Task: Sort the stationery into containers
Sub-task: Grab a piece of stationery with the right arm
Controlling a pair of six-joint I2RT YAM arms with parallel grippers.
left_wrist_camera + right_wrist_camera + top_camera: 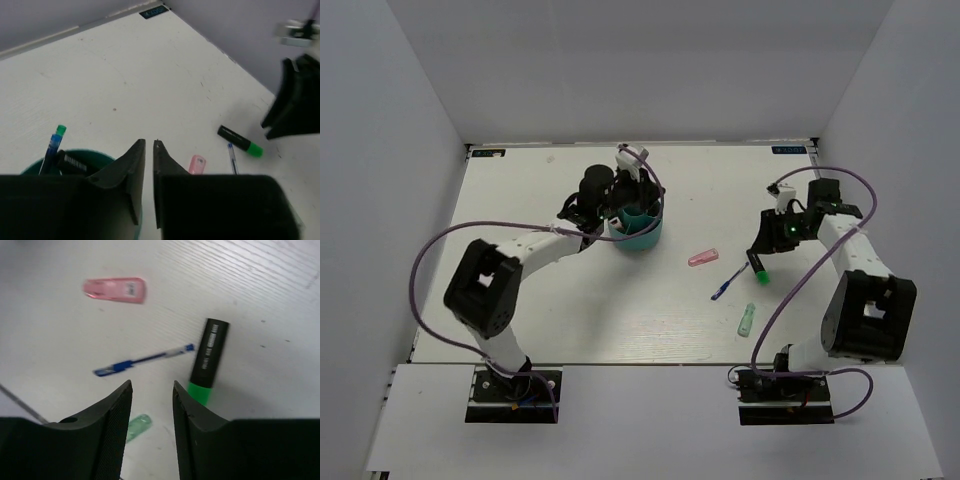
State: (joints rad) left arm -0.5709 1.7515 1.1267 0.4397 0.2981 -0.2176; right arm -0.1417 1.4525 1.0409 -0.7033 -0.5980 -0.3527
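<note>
Green marker lies just beside R gripper.

Teal organiser, pink piece, blue pen, green marker (mostly black)

A white, faintly scuffed table stands boxed in by plain pale grey walls on three sides, evenly lit; what seem small dark labels mark its far corners
</note>
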